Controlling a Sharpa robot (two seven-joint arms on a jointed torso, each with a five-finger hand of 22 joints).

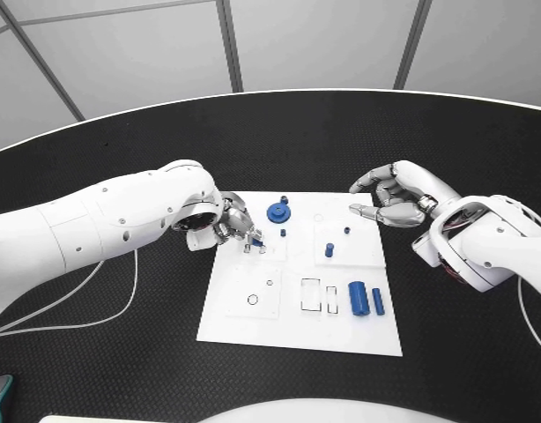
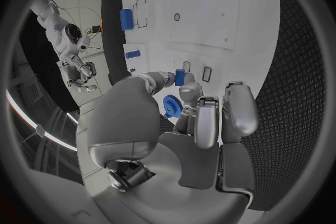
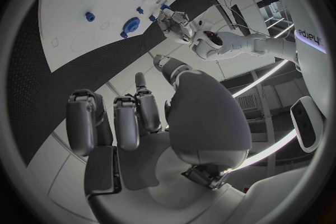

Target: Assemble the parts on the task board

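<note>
black table (image 1: 118,352) under us, white task board (image 1: 296,330) centred. our left hand (image 1: 226,225) at board's left edge pinches small blue peg (image 2: 180,77), long axis roughly upright over slots (image 2: 196,71) just beyond fingertips. right hand (image 1: 391,196) curls loosely, holding nothing, farther off.

1. The table (image 1: 118,352) has a black, matt top with a fine woven-looking grain.
2. The task board (image 1: 299,328) is a smooth white plate with a dull sheen.
3. The parts (image 1: 359,300) look like smooth blue plastic.
4. Both arms have glossy white plastic shells.
5. The left hand (image 1: 229,227) and right hand (image 1: 391,196) are silvery metal, satin-finished, with darker pads on the fingers (image 2: 208,123).
</note>
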